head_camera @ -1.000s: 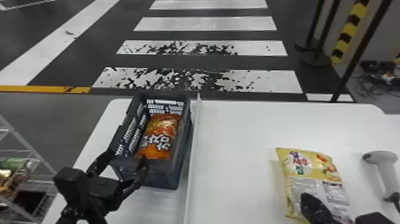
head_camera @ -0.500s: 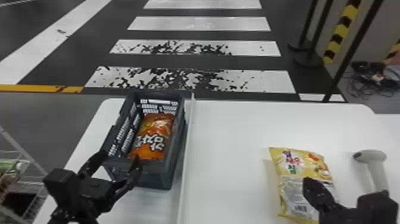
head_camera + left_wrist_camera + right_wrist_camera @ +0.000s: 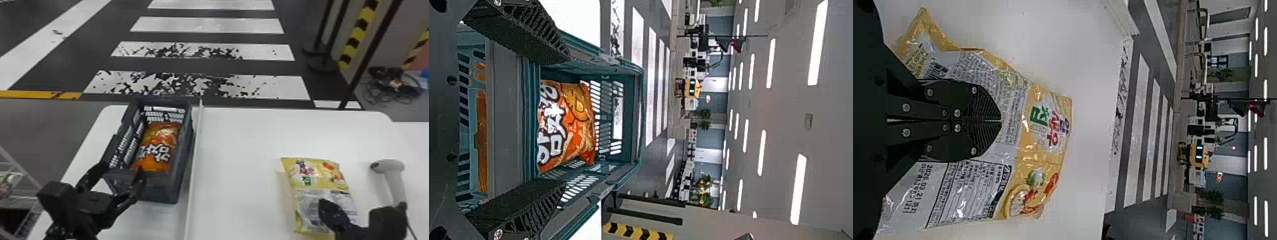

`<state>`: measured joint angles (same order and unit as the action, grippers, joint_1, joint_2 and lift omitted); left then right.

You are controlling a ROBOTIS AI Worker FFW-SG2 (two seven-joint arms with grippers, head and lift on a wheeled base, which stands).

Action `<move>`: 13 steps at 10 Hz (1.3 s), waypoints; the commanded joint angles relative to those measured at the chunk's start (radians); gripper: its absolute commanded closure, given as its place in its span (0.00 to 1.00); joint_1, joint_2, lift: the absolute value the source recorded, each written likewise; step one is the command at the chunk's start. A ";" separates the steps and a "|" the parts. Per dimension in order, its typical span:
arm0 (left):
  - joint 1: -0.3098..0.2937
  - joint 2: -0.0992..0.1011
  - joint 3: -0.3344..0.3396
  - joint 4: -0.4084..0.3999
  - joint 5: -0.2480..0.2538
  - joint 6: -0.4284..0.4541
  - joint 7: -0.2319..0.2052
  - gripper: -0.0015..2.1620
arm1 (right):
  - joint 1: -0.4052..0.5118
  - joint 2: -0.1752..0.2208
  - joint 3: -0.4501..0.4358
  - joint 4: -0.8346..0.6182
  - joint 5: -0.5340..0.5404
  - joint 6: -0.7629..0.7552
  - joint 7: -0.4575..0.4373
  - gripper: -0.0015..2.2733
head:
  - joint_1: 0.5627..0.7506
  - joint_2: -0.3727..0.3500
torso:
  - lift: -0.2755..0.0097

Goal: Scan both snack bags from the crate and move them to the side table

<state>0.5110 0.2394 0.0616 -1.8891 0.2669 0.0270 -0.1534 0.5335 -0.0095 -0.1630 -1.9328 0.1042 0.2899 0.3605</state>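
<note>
Gaping wide, left tool (image 3: 124, 168) sits at near edge of crate (image 3: 159, 189); right tool (image 3: 327, 207), narrow, overlies yellow bag (image 3: 314, 180).

- Left arm (image 3: 71, 228): in from bottom edge, head view, left side
- Left gripper (image 3: 124, 170): pointing forward, 2 fingers (image 3: 524, 32) spread wide apart
- Right arm (image 3: 387, 223): in low on right side, head view
- Right gripper (image 3: 326, 207): 2 black pads (image 3: 975, 100) pressed together, tips even

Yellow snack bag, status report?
Right gripper shut over yellow snack bag, contact unclear. Left gripper open at near end of crate, orange snack bag inside. Scanner right of yellow bag.
</note>
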 commanded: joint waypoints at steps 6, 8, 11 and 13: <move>0.006 -0.003 0.004 0.001 0.000 0.000 0.000 0.04 | -0.018 -0.010 -0.026 -0.002 -0.005 -0.027 0.000 0.98 | 0.70 0.51 | 0.62; 0.006 -0.003 0.004 0.002 0.000 0.000 0.000 0.04 | -0.004 -0.009 -0.032 -0.063 -0.014 -0.027 0.000 0.98 | 0.70 0.51 | 0.62; 0.006 -0.003 0.004 0.002 0.000 0.000 0.000 0.04 | -0.038 -0.007 -0.089 -0.017 -0.021 -0.017 -0.006 0.98 | 0.70 0.49 | 0.62; 0.006 -0.003 0.004 0.002 0.000 0.000 0.000 0.04 | -0.102 -0.010 -0.174 0.094 -0.035 -0.048 -0.018 0.98 | 0.70 0.43 | 0.62</move>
<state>0.5170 0.2362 0.0659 -1.8870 0.2669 0.0266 -0.1536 0.4473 -0.0189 -0.3136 -1.8665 0.0730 0.2514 0.3422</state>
